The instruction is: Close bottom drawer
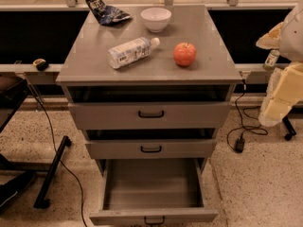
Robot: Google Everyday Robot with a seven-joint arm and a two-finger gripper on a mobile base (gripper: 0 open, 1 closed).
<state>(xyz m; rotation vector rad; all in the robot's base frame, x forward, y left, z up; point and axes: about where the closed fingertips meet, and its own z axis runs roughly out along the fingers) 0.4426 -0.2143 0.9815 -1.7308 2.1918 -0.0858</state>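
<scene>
So the grey metal bottom drawer point(151, 186) is pulled way out of the grey three-drawer cabinet point(75, 63). Its narrow front panel with the small black handle point(154, 220) sits right at the bottom edge of the view, the part nearest the camera. The robot's pale, cream-coloured gripper point(277, 103) hangs at the right edge of the view, higher than the taller-fronted top drawer point(109, 116), and it's well apart from anything. Honestly can't tell if it's open or closed, and it doesn't look like it's holding anything. What matters is that the drawer's front lies down and to the left of the gripper as seen here, and nearer the camera. The front panel's long axis runs side to side across the view, while the drawer body points straight back into the cabinet. My guess is the one arm has to drop low, get in front of that panel, then push away from the camera. The middle drawer point(118, 149) looks a bit ajar too, so there's some risk of bumping it. On top are a white bowl point(156, 19), a clear plastic bottle point(131, 52) lying on its side and a red apple point(184, 54).
</scene>
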